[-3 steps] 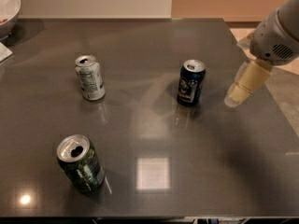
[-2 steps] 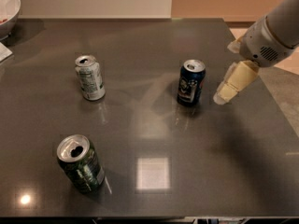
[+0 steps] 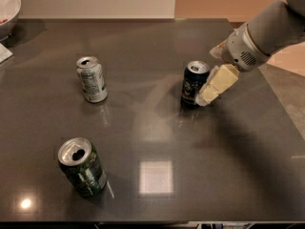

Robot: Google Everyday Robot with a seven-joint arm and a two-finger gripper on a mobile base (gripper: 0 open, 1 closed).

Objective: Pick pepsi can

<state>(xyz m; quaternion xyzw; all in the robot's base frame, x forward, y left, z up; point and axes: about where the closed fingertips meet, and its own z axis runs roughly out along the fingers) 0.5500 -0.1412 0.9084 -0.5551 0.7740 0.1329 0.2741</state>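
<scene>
The pepsi can (image 3: 193, 84) is dark navy blue with a silver top and stands upright on the dark table (image 3: 190, 156), right of centre. My gripper (image 3: 209, 92) comes in from the upper right on a grey-white arm. Its cream-coloured fingers (image 3: 217, 85) point down and left and reach the can's right side, touching it or nearly so.
A white-and-green can (image 3: 91, 79) stands at the left-centre. A dark green can (image 3: 82, 167) stands at the front left. A white bowl (image 3: 7, 8) sits at the table's back left corner. The table's right edge runs close behind the arm.
The gripper has moved left and a little down, from well right of the pepsi can to right against its right side. The cans have not moved.
</scene>
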